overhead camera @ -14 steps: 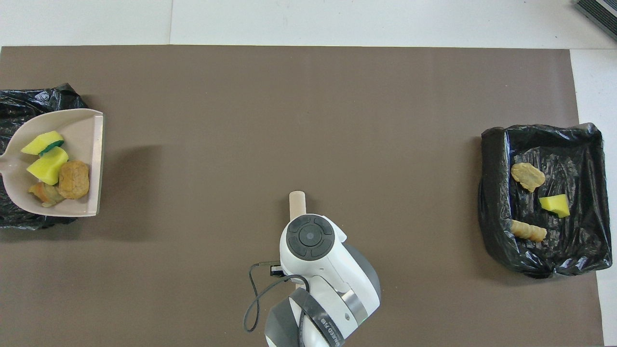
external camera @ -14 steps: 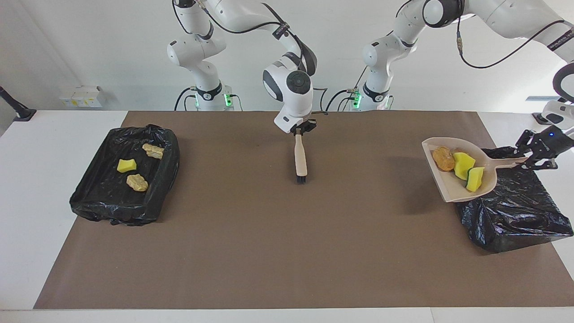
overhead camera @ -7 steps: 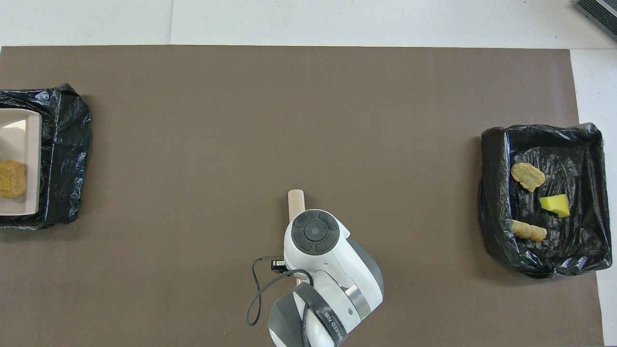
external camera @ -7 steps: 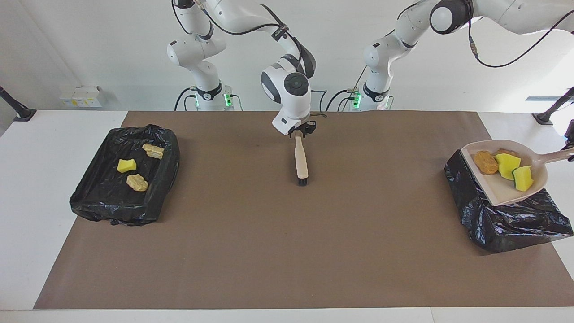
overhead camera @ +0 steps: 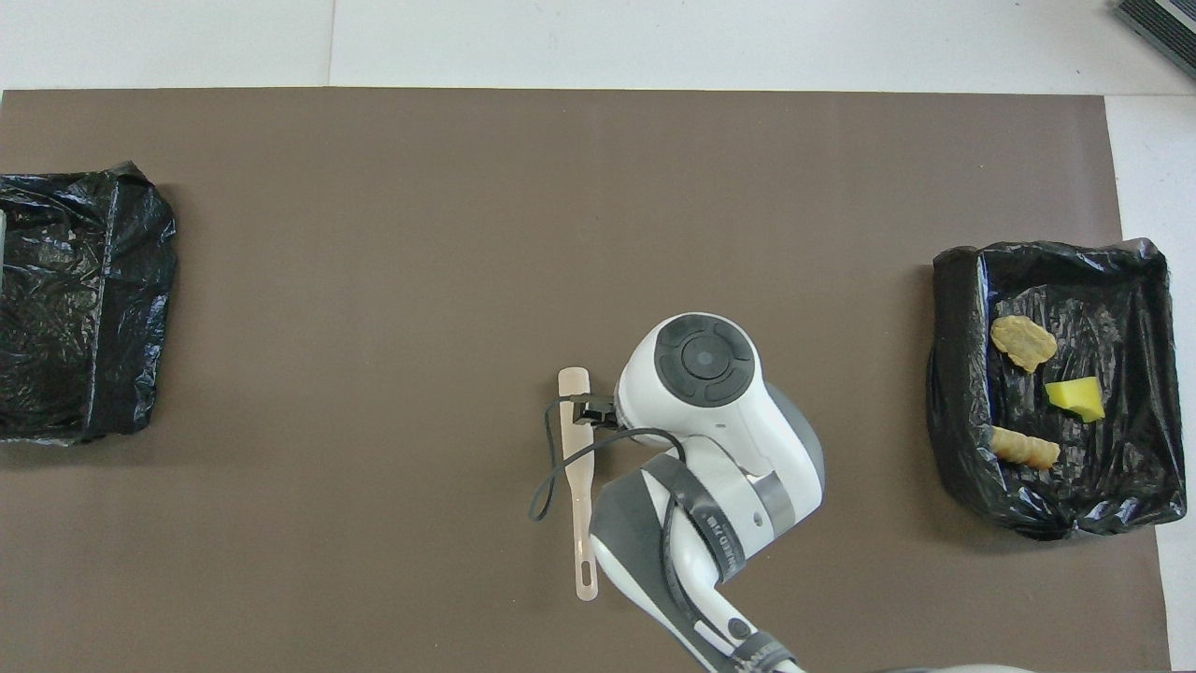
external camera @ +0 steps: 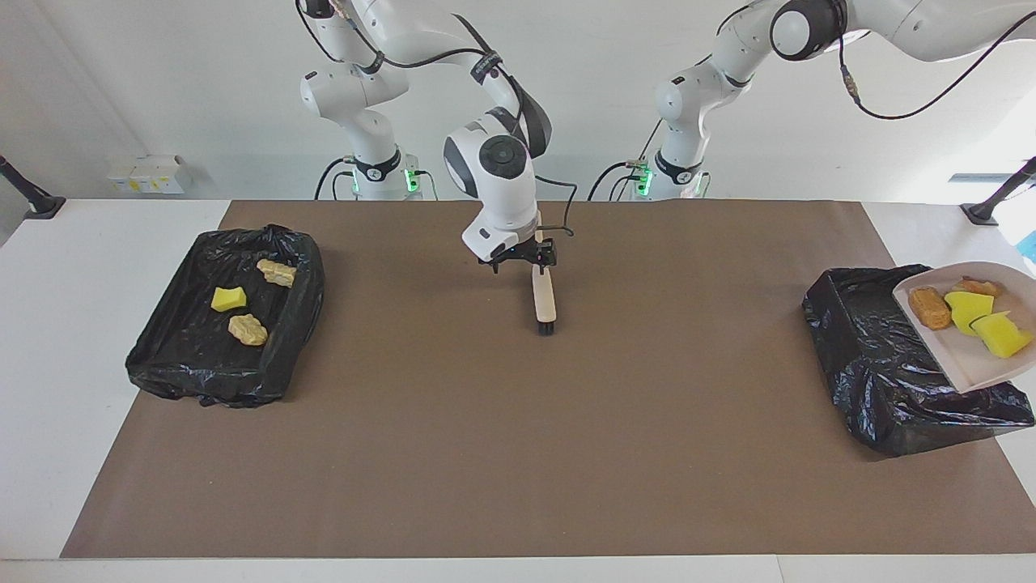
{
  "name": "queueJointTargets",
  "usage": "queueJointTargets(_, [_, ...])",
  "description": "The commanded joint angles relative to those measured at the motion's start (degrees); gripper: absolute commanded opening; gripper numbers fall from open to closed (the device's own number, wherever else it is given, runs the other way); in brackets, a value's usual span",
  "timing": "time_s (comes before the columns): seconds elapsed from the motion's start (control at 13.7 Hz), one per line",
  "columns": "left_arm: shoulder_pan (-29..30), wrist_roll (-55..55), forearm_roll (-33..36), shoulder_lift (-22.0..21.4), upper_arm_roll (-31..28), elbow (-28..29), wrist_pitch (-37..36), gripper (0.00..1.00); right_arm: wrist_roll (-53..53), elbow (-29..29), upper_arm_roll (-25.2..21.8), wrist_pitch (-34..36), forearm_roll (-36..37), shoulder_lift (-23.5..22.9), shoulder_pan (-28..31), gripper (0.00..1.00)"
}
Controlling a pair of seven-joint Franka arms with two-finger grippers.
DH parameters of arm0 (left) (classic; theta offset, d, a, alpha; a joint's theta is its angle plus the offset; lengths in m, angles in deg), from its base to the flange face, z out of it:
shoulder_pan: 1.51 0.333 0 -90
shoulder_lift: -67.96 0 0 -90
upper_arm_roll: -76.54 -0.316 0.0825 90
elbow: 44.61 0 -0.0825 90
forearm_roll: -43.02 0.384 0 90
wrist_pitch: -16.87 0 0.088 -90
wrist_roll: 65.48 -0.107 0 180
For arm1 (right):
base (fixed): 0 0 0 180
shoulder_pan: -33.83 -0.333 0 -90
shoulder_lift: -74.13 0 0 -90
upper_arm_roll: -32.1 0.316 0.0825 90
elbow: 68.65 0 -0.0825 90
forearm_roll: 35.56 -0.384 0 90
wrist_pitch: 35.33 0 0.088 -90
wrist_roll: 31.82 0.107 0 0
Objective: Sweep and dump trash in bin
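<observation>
The beige dustpan [external camera: 963,356] hangs tilted over the black-lined bin [external camera: 874,356] at the left arm's end of the table. It carries trash: a brown lump [external camera: 929,308], two yellow sponge chunks [external camera: 970,306] and a tan piece [external camera: 979,286]. Its handle and my left gripper are out of frame. The brush [external camera: 544,295] lies flat on the brown mat, partly covered by my right gripper and its cable in the overhead view [overhead camera: 579,477]. My right gripper [external camera: 524,261] hovers open just beside the brush's handle, on the side toward the right arm's end.
A second black-lined tray [external camera: 162,348] sits at the right arm's end with a yellow chunk [external camera: 228,299] and two tan pieces [external camera: 275,272] inside. The brown mat [external camera: 518,453] covers most of the white table.
The dustpan has travelled toward the left arm's end and now hangs over the bin, out of the overhead view. My right gripper opened, let go of the brush and shifted aside.
</observation>
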Motion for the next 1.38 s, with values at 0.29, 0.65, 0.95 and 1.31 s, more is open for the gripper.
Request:
queueJointTargets(0.29, [-3.35,1.46,12.53,-7.82,-0.59,5.62,1.14,0.0,0.09,4.83,0.55,1.34,11.15,2.52,11.51,1.0])
queueJointTargets(0.65, [-6.15,1.89,17.98,-11.08,-0.5,5.89,1.4,0.0,-1.22,9.41,0.64,6.52,14.05,4.18,14.86,1.0])
queueJointTargets(0.95, [-8.96,1.89,15.28,-11.08,0.03,6.41,-0.08,0.0,-3.58,9.84,0.64,8.36,13.79,7.79,18.1,1.0])
queueJointTargets(1.31, [-15.37,3.81,1.83,-11.17,0.03,6.41,-9.29,0.0,-11.04,15.02,0.02,14.76,13.97,9.81,22.84,1.0])
